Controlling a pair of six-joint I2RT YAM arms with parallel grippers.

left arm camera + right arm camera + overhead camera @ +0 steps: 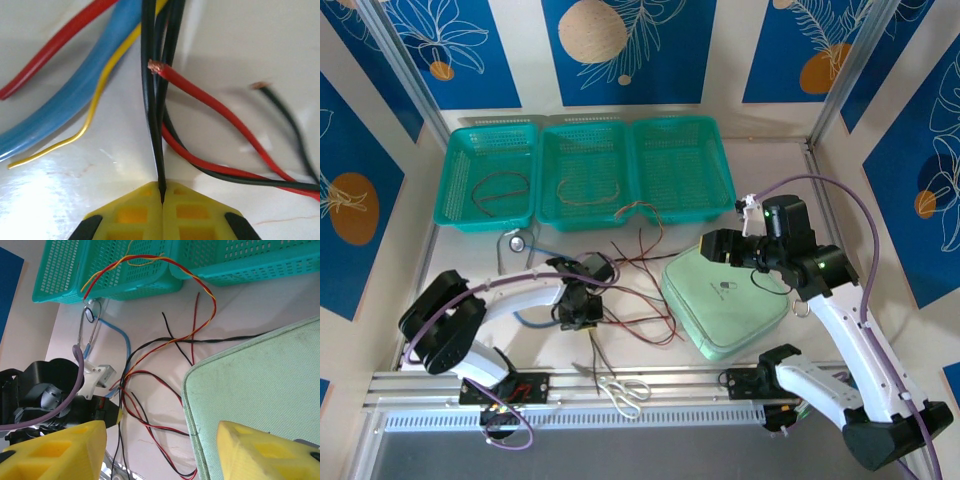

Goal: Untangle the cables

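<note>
Presently: cables (638, 300), red, black and yellow, lie tangled on the surface (770, 168) between the teal baskets (585, 170) and the arm bases, beside a green case (725, 300). Left tool (162, 192) is pinched closed on a black cable (151, 100). Right tool (161, 450) stands wide, holding nothing, over the case's edge.

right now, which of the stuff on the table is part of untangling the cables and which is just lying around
Part of the job:
- tangled cables, red, black and yellow
- black cable, pinched in the left gripper
- teal baskets, probably, since two hold a cable each

Lying about:
- blue stethoscope
- mint-green zip case
- scissors
</note>
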